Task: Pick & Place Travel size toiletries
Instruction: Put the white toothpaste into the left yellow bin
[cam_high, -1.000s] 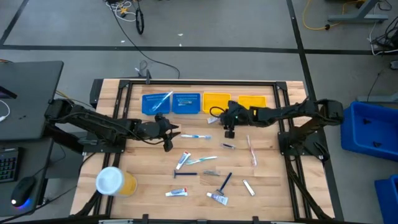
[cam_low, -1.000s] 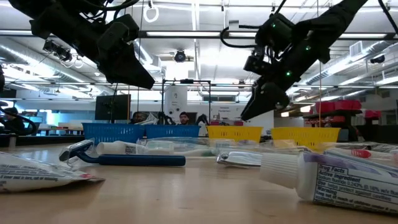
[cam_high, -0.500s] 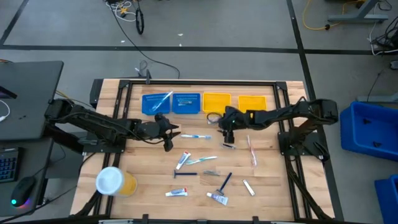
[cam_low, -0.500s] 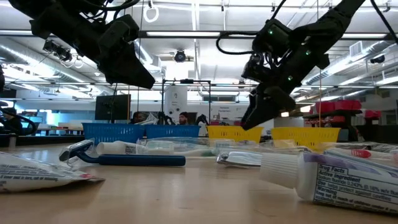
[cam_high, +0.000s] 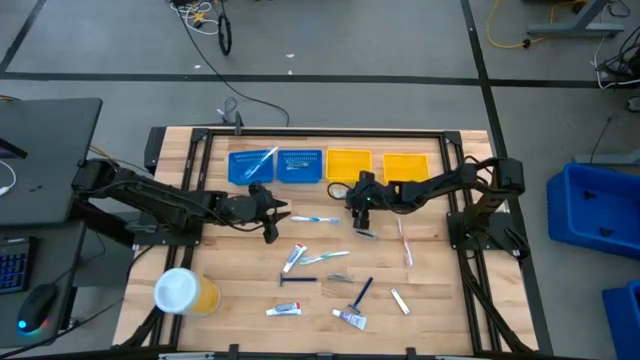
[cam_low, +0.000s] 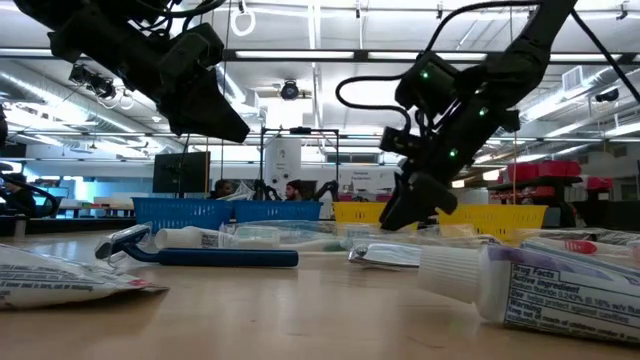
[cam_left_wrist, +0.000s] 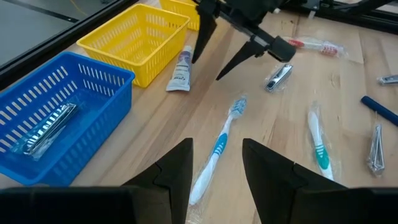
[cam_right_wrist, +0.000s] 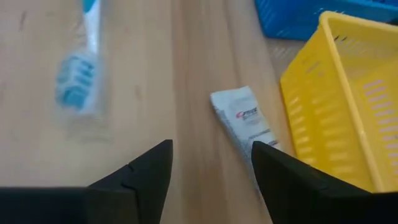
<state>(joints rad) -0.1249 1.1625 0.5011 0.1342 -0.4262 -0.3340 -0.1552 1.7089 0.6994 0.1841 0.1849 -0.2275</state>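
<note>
Several travel size toiletries lie loose on the wooden table. A white toothpaste tube lies beside a yellow tray; it also shows in the left wrist view. A blue-and-white toothbrush lies near it. My right gripper is open and empty, low over the table just short of the tube. My left gripper is open and empty, above the toothbrush's handle end. A silvery item lies in a blue tray.
Two blue trays and two yellow trays stand in a row at the far edge. A yellow tub with a white lid stands at the near left. A pink toothbrush, a dark razor and small tubes lie mid-table.
My right gripper has moved down, closer to the table top near the left yellow tray and the toothpaste tube. It has stayed open. My left arm has kept still.
</note>
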